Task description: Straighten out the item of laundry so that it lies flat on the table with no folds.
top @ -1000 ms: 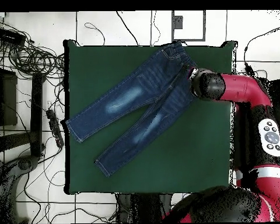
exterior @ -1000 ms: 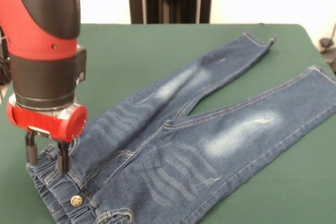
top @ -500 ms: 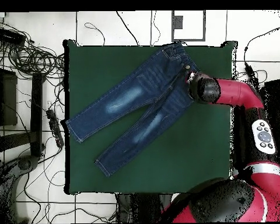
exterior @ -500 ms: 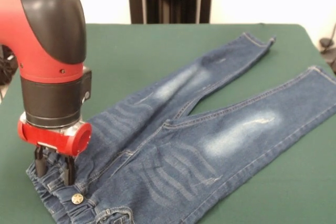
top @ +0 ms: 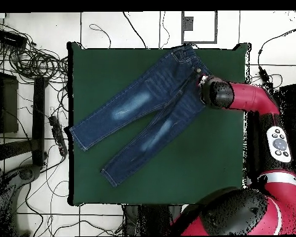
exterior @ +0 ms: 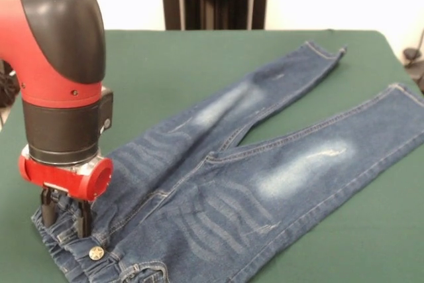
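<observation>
Two dark fingers of the pincer (exterior: 65,215) stand on the gathered elastic waistband (exterior: 73,246) of the small dark blue denim jeans with pale faded patches (exterior: 238,170), a little apart from each other with a ridge of waistband cloth between them; whether they are actually pinching that cloth or merely resting on it I cannot tell. The brass button (exterior: 97,253) lies just beside them, toward the front edge of the picture.

The jeans lie on the large bench covered in dark green cloth (exterior: 165,71), waist at one end and both legs spread out in a narrow V toward the opposite side. In the overhead view they run diagonally across the bench (top: 193,160), with the waistband near one long edge and the hems (top: 92,157) close to the opposite corner. Most of the denim already looks flat; only the waistband is bunched, which is probably why the pincer is placed there, since a tug at that end would draw out the last slack.

From the front, the red and black arm (exterior: 59,64) comes down, wrist slightly tilted, its red collar just above the cloth. Seen from overhead, the forearm (top: 249,99) reaches in from the bench's side.
</observation>
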Robot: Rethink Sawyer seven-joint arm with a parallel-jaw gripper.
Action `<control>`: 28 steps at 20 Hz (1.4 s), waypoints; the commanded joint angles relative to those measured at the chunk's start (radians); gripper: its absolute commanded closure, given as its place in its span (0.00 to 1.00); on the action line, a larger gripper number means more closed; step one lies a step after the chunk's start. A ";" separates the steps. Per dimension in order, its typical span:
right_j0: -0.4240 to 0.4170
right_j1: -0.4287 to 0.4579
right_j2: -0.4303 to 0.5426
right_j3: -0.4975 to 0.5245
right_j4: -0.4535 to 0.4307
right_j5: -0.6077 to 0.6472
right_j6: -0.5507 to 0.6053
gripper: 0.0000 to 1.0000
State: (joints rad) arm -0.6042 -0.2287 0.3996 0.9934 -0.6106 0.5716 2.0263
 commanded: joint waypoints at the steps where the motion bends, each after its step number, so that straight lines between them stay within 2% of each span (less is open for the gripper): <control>1: 0.009 0.156 0.002 -0.040 -0.040 0.025 -0.126 0.00; 5: 0.016 0.158 -0.012 -0.062 -0.052 0.043 -0.141 0.00; 6: 0.016 0.160 -0.012 -0.065 -0.052 0.046 -0.143 1.00; 17: 0.002 0.153 -0.008 -0.043 -0.039 0.034 -0.149 1.00; 19: -0.007 0.144 -0.008 -0.031 -0.046 0.000 -0.144 1.00; 24: -0.017 0.097 -0.052 0.001 -0.063 0.013 -0.138 1.00; 28: -0.036 0.087 -0.051 -0.017 -0.065 0.055 -0.190 1.00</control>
State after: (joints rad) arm -0.6067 -0.2080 0.3995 0.9465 -0.6005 0.5714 2.0263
